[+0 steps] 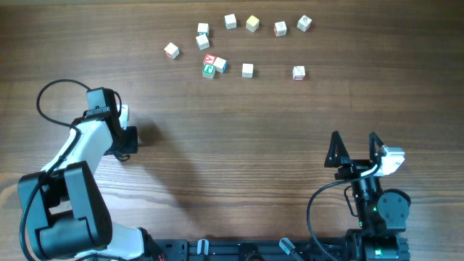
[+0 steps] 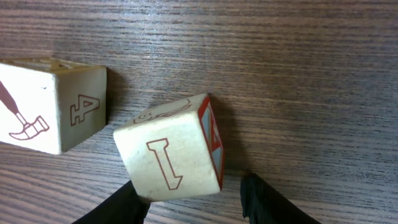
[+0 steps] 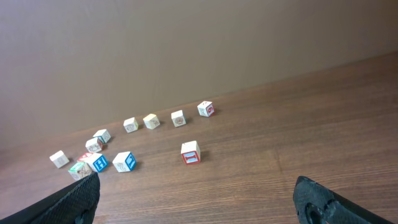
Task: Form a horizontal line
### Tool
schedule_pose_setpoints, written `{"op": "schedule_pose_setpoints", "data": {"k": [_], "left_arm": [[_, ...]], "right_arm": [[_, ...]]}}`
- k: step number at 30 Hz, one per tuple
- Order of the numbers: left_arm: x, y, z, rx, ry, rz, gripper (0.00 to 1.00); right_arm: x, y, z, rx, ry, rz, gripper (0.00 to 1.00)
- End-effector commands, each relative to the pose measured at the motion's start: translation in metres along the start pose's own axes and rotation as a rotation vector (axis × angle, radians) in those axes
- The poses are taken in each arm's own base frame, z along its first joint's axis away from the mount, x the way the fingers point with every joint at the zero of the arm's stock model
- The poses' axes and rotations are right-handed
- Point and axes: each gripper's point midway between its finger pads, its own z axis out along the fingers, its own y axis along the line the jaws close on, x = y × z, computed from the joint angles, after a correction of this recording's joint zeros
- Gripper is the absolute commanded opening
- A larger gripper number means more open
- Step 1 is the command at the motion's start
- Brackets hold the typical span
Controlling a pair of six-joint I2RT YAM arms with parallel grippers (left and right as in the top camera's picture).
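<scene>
In the left wrist view a tilted whitish cube with a red "I" and a red-framed side face sits between my left gripper's fingers. It touches the left finger, and a gap separates it from the right finger. A second whitish cube with a hammer and a "4" stands just left of it, not touching. Overhead, my left gripper hides both cubes. No touching bar of cubes shows in any view. My right gripper is wide open and empty near the front edge, also seen in its wrist view.
Several loose letter cubes lie scattered at the far side: a spaced row, a cluster with a green-faced cube, and single cubes. A black cable loops by the left arm.
</scene>
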Motion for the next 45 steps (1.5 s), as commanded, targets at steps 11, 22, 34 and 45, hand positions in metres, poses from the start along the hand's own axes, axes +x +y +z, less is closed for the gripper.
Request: {"op": "schedule_pose_setpoints", "data": {"k": [11, 22, 34, 45], "left_arm": [[0.027, 0.013, 0.012, -0.09, 0.099, -0.029, 0.5], [0.028, 0.029, 0.01, -0.185, 0.098, -0.084, 0.5], [0.023, 0.031, 0.01, -0.2, 0.078, -0.106, 0.49], [0.011, 0.039, 0.009, -0.242, 0.022, -0.152, 0.49]], "right_arm": [[-0.001, -0.003, 0.0, 0.016, -0.006, 0.007, 1.0], [-0.001, -0.003, 0.0, 0.015, -0.006, 0.007, 1.0], [-0.001, -0.003, 0.0, 0.015, -0.006, 0.008, 1.0], [-0.001, -0.003, 0.0, 0.015, -0.006, 0.007, 1.0]]}}
